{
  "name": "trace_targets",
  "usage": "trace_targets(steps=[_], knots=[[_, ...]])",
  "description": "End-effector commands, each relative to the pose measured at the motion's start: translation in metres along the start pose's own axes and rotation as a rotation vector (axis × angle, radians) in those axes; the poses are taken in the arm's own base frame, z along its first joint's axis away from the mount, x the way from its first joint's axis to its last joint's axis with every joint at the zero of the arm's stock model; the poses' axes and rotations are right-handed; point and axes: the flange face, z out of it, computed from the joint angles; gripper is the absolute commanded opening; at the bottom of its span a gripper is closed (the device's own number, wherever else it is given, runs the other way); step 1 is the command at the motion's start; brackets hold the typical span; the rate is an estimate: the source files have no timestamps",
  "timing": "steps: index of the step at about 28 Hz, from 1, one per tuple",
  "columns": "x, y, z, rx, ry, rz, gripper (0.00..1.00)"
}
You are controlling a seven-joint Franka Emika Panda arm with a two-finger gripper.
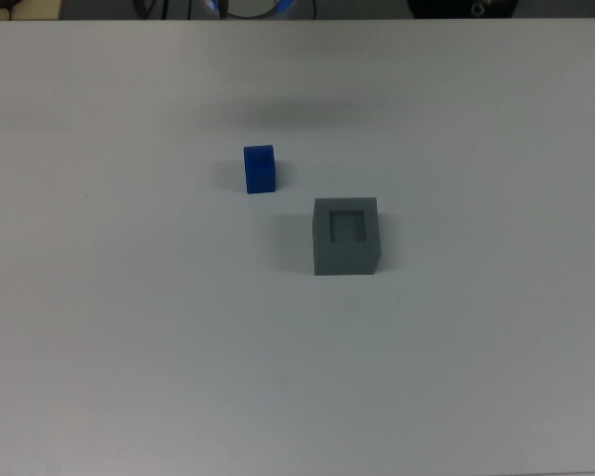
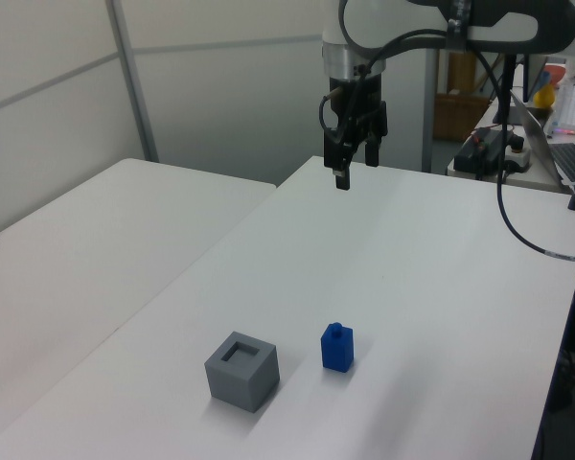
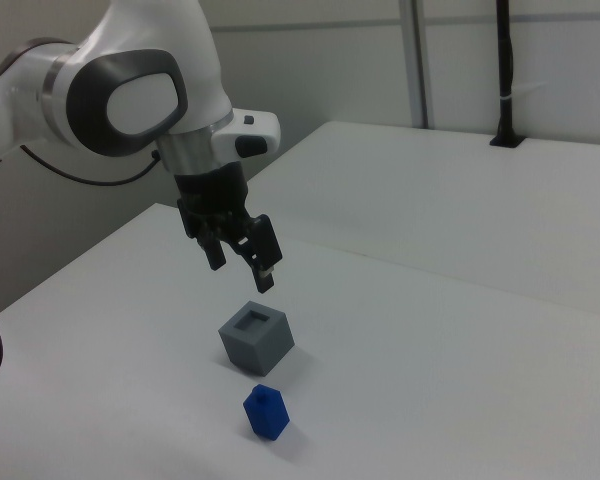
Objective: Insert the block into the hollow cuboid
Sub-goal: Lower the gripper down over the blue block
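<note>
Hanging in the air well above the white tabletop (image 2: 441,278), the hand (image 2: 354,165) points its two dark fingers (image 3: 264,262) downward with a clear gap between them, spread and holding nothing. It does not appear in the top view, where only a faint soft shadow lies on the tabletop beyond the two objects. Both task objects rest on the surface below the hand and apart from it. In the left view the block (image 2: 336,347), small, bright blue and upright with a little nub on its top, stands well nearer the camera than the hand and almost straight under the line of the fingers. Just beside it, toward the left view's left and a little nearer the camera, sits the hollow cuboid (image 2: 242,370), matte grey with its square recess facing up and nothing inside it. The two do not touch; a strip of bare tabletop shows between them. In the right view the hand hovers above the hollow cuboid and slightly toward the right view's left, while the block stands nearer the camera than the hollow cuboid, farther from the hand. In the top view the block lies to the upper left of the hollow cuboid.
</note>
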Motion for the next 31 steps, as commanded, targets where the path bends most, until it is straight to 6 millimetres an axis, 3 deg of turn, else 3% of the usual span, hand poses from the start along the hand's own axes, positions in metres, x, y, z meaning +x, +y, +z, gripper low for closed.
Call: trace_targets(steps=[1,6,11,17,22,28,31], knots=[[0.009,-0.003,0.011,0.031,0.044,-0.013,1.0],[0.017,-0.011,0.025,0.033,0.089,-0.024,1.0],[0.022,-0.021,0.074,0.029,0.062,-0.04,1.0],[0.022,-0.06,0.134,0.017,0.085,-0.108,1.0],[0.024,-0.076,0.177,0.012,0.03,-0.138,1.0],[0.033,-0.077,0.225,0.004,-0.055,-0.134,1.0],[0.035,-0.077,0.239,-0.005,-0.079,-0.138,1.0]])
